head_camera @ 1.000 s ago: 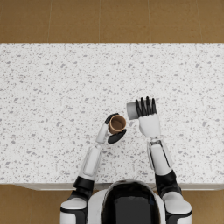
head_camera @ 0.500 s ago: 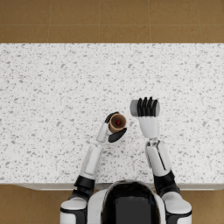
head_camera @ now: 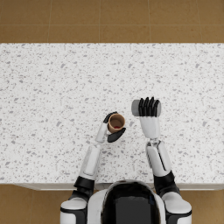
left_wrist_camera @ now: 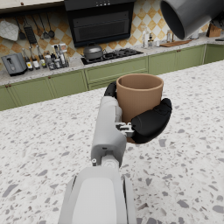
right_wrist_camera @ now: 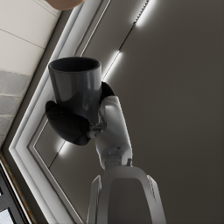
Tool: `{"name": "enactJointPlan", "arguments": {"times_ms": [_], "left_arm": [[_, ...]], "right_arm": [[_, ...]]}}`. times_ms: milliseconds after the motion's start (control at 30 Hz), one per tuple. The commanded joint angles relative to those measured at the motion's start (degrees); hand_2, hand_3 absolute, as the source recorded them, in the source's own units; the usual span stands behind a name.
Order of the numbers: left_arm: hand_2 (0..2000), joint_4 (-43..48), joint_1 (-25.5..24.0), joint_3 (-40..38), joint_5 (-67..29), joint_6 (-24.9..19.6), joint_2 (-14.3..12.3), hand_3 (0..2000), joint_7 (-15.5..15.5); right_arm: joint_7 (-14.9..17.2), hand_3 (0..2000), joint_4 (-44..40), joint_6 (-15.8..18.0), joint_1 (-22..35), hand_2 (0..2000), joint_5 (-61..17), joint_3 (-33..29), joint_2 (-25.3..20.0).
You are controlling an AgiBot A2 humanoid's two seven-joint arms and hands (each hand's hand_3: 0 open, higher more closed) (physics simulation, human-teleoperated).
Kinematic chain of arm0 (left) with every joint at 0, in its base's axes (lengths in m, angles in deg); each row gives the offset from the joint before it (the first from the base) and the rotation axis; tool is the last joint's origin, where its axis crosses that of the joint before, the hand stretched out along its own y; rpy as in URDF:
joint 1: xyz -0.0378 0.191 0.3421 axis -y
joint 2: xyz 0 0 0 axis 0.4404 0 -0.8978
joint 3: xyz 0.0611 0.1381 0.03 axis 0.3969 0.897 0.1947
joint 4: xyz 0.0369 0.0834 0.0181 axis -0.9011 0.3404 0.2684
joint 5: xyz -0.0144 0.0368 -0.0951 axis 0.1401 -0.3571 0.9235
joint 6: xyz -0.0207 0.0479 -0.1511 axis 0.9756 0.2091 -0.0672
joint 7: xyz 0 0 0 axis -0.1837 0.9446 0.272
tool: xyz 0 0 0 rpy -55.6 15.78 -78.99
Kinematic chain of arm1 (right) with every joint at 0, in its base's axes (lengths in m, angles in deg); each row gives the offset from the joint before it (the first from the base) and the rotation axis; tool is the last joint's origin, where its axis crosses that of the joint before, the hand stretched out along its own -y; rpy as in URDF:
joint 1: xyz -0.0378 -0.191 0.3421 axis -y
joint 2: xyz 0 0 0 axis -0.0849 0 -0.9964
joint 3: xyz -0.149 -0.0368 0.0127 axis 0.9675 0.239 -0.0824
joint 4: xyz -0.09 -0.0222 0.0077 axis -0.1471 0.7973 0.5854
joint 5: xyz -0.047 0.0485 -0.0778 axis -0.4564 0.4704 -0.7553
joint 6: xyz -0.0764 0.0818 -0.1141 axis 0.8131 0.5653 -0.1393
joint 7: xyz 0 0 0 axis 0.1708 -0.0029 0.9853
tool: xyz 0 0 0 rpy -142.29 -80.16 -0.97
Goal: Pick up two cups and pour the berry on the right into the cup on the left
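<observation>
Brown cup (head_camera: 116, 122) — berry inside — in left hand (head_camera: 110, 129); right hand (head_camera: 149, 107) grasps tipped grey cup (head_camera: 136, 107).

**A speckled bench in a green kitchen**

The white terrazzo bench (head_camera: 52, 87) stands on brown tiled floor (head_camera: 109, 19). Behind it run green cabinets (left_wrist_camera: 118, 70), a hob with a pot (left_wrist_camera: 92, 52), a dark hood (left_wrist_camera: 100, 17), a toaster (left_wrist_camera: 13, 63) and patterned wall tiles (yellow and white). Strip lights (right_wrist_camera: 146, 13) line the ceiling.
</observation>
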Motion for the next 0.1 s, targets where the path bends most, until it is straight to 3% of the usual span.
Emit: {"name": "enactJointPlan", "arguments": {"times_ms": [33, 100], "left_arm": [[2000, 0.0, 0.0, 0.0, 0.0, 0.0, 0.0, 1280, 0.0], [2000, 0.0, 0.0, 0.0, 0.0, -0.01, 0.0, 1280, 0.01]], "right_arm": [[0.0, 1280, 0.0, 0.0, 0.0, 2000, 0.0, 0.0, 0.0], [0.0, 1280, 0.0, 0.01, 0.0, 2000, -0.01, 0.0, 0.0]]}}
